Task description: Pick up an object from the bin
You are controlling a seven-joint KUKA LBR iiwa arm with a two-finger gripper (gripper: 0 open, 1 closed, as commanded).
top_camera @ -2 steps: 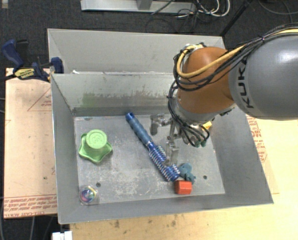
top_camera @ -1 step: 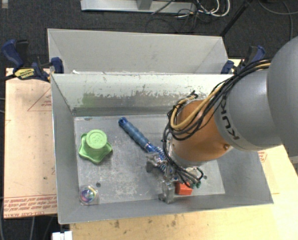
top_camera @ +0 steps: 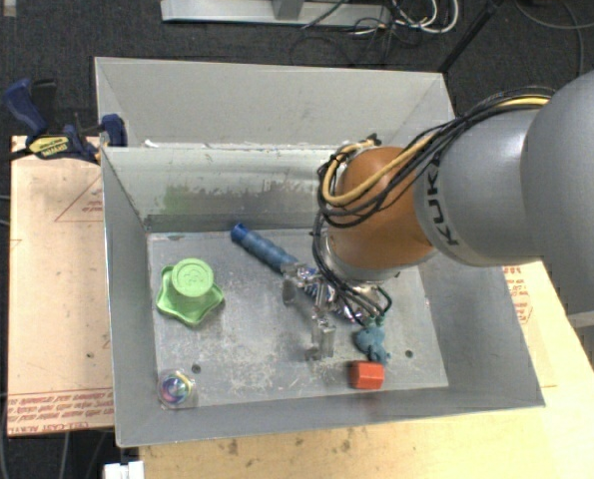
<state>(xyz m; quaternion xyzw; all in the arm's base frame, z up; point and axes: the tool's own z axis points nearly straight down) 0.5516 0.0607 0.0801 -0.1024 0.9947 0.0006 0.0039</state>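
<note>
Here, the arm reaches into the grey bin (top_camera: 239,352) from the right, and the claw (top_camera: 321,345) hangs low over the bin's floor, right of centre. Its spread cannot be told from this view: the orange cover (top_camera: 376,218) and the cables (top_camera: 341,190) on the wrist hide much of it, and nothing is seen held.

Nearest lie a small teal piece (top_camera: 373,340), just beside the claw on its right, and an orange block (top_camera: 366,374), just below the teal piece and near the front wall. A blue rod (top_camera: 264,249) lies aslant behind the claw, one end close under the wrist. A green star-shaped cap (top_camera: 188,290) and a small shiny ball (top_camera: 175,388) sit well apart at the left.

The step in hand is judged to be the approach to one thing; no pick is made yet. To do it well, the claw ought to be centred over a single thing, the teal piece being the likeliest. It should be turned across the narrow side and opened enough to clear it. The descent should end at the floor without pressing on it. The teal piece and the orange block lie nearly touching, so a careless closure may catch both or push one away. The lift should wait until the grip is firm.
</note>
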